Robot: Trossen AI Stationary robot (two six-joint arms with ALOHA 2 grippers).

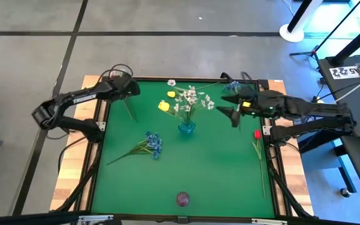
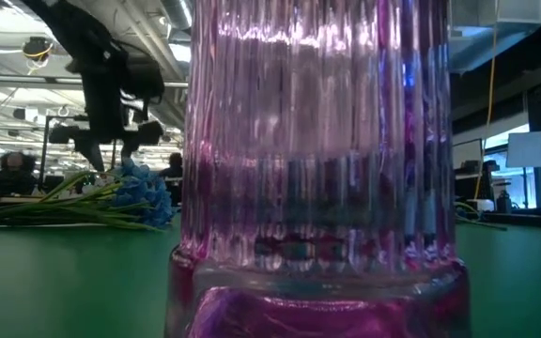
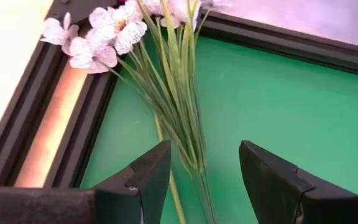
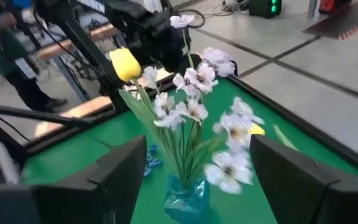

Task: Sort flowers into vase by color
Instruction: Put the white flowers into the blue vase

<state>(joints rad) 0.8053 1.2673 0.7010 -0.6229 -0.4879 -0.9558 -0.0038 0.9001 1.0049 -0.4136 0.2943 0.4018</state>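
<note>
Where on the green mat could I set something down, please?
The widest bare stretch lies between the blue flowers, red tulip and purple vase. It is crowded around the blue vase of white sprays, which the right gripper faces.

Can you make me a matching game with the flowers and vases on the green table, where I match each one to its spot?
Things:
1. white flowers
2. blue flowers
3. red flower
4. purple vase

Places:
A. lying by the table's right edge
B. standing in the blue vase
C. standing alone near the table's front edge
D. lying flat, left of the blue vase

Pairs: 1-B, 2-D, 3-A, 4-C
</note>
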